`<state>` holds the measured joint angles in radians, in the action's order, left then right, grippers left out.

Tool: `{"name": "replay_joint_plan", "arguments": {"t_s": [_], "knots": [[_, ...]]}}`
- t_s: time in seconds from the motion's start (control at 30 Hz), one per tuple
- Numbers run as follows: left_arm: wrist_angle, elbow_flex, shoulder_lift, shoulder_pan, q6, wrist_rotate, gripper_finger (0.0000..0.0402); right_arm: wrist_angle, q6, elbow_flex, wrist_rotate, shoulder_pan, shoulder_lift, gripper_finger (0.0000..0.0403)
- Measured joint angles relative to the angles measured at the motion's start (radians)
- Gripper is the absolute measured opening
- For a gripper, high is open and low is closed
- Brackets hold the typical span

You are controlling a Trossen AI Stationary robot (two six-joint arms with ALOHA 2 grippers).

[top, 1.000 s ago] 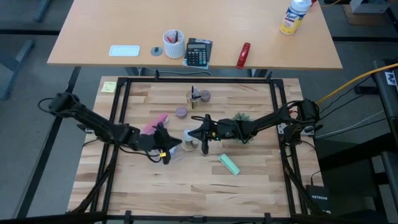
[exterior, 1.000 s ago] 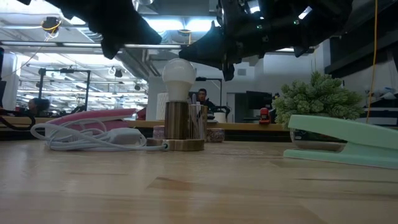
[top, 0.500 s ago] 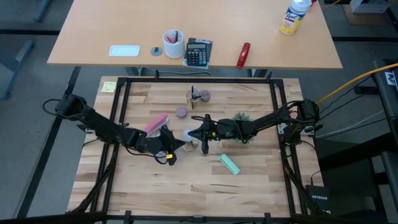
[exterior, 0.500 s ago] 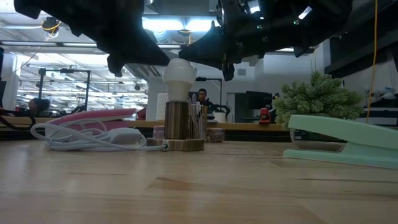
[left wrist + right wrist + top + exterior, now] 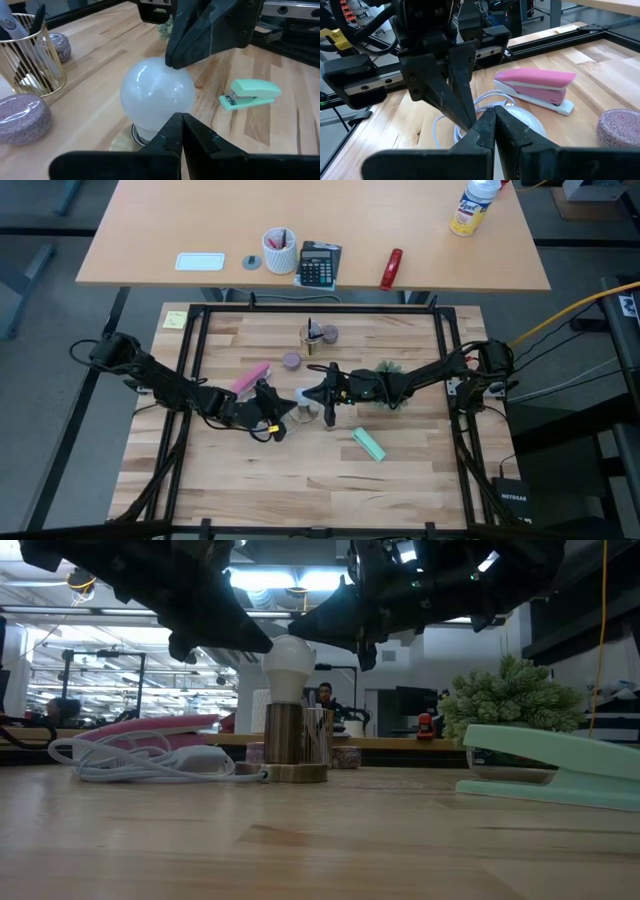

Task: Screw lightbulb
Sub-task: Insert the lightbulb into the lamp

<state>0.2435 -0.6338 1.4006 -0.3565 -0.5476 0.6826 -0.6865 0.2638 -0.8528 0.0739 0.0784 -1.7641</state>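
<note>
The frosted-white lightbulb [image 5: 289, 667] stands upright with its base in a wood-and-metal socket [image 5: 297, 736] on a round wooden foot near the table's middle [image 5: 304, 404]. My left gripper [image 5: 266, 641] comes from the table's left, shut, with its tips at the bulb's upper side [image 5: 180, 122]. My right gripper [image 5: 298, 630] comes from the table's right, shut, with its tips at the bulb's top. In the right wrist view its own fingers [image 5: 494, 115] hide part of the bulb. My left gripper rests its shut fingertips against the glass globe's upper flank [image 5: 162, 116], on the side facing the table's left. It slants down at the globe from the left. My right gripper sets its shut fingertips on the globe's crown [image 5: 169, 71], on the side facing the table's right, nearly level. The bulb stays upright in the socket.
A white cord [image 5: 140, 762] lies coiled left of the socket, beside a pink stapler [image 5: 150, 727]. A mint-green stapler [image 5: 550, 766] and a small plant [image 5: 512, 696] sit to the right. A wire pen cup [image 5: 27, 57] and grey stones [image 5: 22, 115] stand farther back.
My left gripper has sunk and moved toward the table's right, tipping downward, until its shut tips reach the bulb's side. The right gripper and the bulb have kept still.
</note>
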Motion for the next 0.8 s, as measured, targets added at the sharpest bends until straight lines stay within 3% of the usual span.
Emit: {"name": "replay_joint_plan", "arguments": {"t_s": [0.5, 0.8], "knots": [[0.005, 0.0, 0.0, -0.011, 0.001, 0.014, 0.0001, -0.011, 0.001, 0.001, -0.005, 0.0, 0.0, 0.0014], [0.16, 0.001, 0.0, -0.021, 0.127, 0.019, 0.0001, -0.019, 0.001, 0.002, 0.002, 0.001, -0.001, 0.0014]]}}
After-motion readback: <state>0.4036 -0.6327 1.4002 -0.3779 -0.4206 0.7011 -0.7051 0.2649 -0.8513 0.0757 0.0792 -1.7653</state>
